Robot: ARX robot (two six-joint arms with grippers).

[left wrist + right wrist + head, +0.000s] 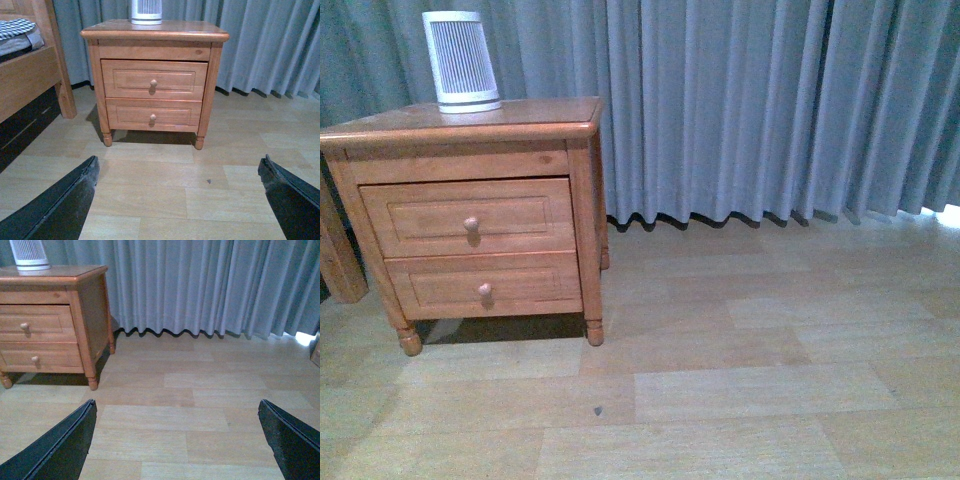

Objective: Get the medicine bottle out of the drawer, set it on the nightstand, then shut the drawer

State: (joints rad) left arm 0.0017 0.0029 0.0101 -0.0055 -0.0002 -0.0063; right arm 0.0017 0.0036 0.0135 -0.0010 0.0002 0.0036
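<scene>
Well, the front view shows the nightstand [585, 220] standing on the left, on a pale wood floor [750, 380]. Its upper drawer [420, 215] is pushed all the way in, and so is the lower drawer [525, 285]. Each has one round knob in the middle. A white ribbed thing [460, 60] stands on the worktop, near the back. A grey curtain [750, 100] hangs behind, down to the floor. A plain wooden post [338, 250] stands just beside the nightstand at the picture's left edge. No arm shows in this view.

Next, the left wrist view looks straight at the nightstand's front. A wooden bed [25, 75] with a checked cloth [15, 27] on it is close by. The left gripper [178, 162] hangs over the floor, well apart from the nightstand. Its jaws are spread wide and hold nothing.

Last, the right wrist view looks mostly at the curtain and bare floor. The right gripper [176, 402] also has its jaws spread wide, with nothing in them.

The medicine bottle cannot be seen in any view.
</scene>
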